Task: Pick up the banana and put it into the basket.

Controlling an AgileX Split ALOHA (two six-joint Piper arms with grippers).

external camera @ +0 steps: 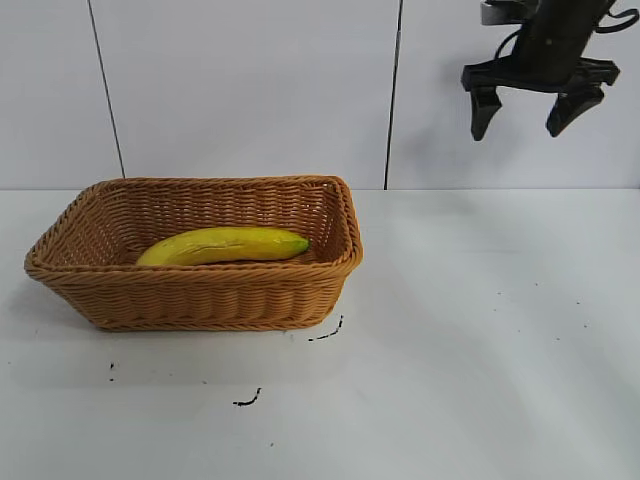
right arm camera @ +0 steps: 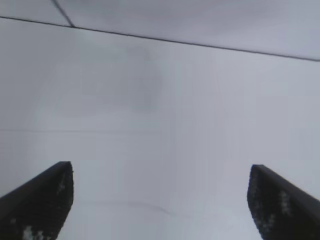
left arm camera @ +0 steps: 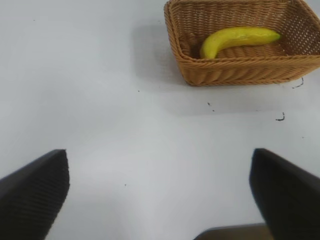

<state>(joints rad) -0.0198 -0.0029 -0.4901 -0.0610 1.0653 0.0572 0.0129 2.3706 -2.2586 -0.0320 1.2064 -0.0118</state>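
- The banana (external camera: pixel 225 245) is lying inside the basket (external camera: pixel 200 300), stretched along the basket's length, its greenish tip pointing toward 3 o'clock in the exterior view and its yellow body curving down toward 9 o'clock.
- The basket is sitting on the white table (external camera: pixel 480 350), at about 9 o'clock of the exterior view's centre, with a few small dark marks (external camera: pixel 247 400) on the table just in front of it.
- The right gripper (external camera: pixel 538 108) is hanging high in the air at about 1 o'clock, well apart from the basket, its fingers spread wide and holding nothing.
- The left gripper (left arm camera: pixel 159 192) is hovering over bare table, its fingers (left arm camera: pixel 35 192) standing wide apart and empty; from its wrist view, the basket with the banana is showing farther off.
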